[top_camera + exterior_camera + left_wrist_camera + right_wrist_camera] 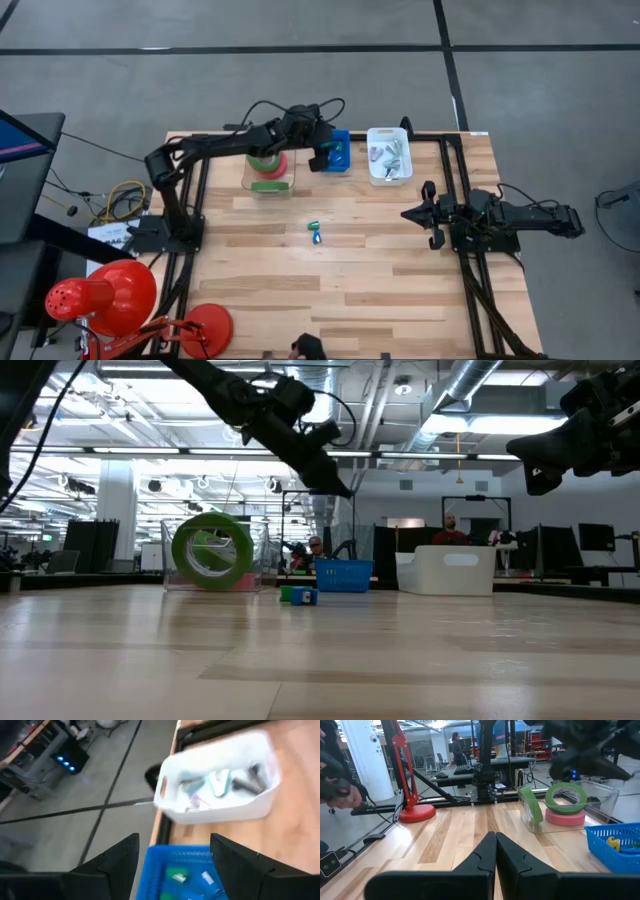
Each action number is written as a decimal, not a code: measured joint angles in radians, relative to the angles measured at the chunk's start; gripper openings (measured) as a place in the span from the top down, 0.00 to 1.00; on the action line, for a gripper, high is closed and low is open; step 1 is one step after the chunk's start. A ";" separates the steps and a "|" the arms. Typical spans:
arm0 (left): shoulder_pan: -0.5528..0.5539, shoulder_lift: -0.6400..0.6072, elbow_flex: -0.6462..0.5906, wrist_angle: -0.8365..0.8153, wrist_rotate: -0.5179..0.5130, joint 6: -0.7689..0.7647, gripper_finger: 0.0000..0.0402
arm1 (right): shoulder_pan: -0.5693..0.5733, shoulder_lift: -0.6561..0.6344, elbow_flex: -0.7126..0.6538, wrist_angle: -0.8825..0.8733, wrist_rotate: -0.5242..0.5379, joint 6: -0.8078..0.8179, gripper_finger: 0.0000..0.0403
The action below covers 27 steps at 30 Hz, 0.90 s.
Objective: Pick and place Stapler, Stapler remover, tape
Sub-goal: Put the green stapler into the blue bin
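Observation:
My left gripper (174, 840) hangs open over the blue basket (337, 152), nothing between its fingers. The basket (155, 870) holds small green and silver items (177, 876). In the clear box (268, 172) at the far left, one green tape roll (565, 797) leans tilted on a red-pink roll (565, 816). A second green roll (532, 806) stands on edge, leaning at the box's wall. A small blue and green item (316, 232) lies on the bare wood at the table's middle. My right gripper (495, 840) waits shut at the right side.
A white bin (389, 156) with several small items stands right of the blue basket, at the far edge. A red lamp (120, 300) sits on the table at the near left corner. Open wood stretches across the table's middle and near half. People show in the room beyond.

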<state>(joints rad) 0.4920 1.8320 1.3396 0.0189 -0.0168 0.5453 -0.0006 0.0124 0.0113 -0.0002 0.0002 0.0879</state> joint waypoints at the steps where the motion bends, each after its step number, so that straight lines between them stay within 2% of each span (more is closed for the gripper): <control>1: -0.004 -0.007 0.000 -0.003 0.009 -0.015 0.42 | 0.000 0.000 0.000 0.000 0.000 0.000 1.00; 10: -0.046 -0.029 0.000 -0.070 0.018 -0.080 0.43 | 0.000 0.000 0.000 0.000 0.000 0.000 1.00; 19: -0.184 -0.029 0.000 -0.144 0.022 -0.080 0.45 | 0.000 0.000 0.000 0.000 0.000 0.000 1.00; 27: -0.285 -0.029 0.000 -0.301 0.022 -0.080 0.45 | 0.000 0.000 0.000 0.000 0.000 0.000 1.00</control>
<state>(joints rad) 0.2072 1.8034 1.3396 -0.2816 0.0051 0.4652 -0.0008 0.0125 0.0113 -0.0002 0.0002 0.0877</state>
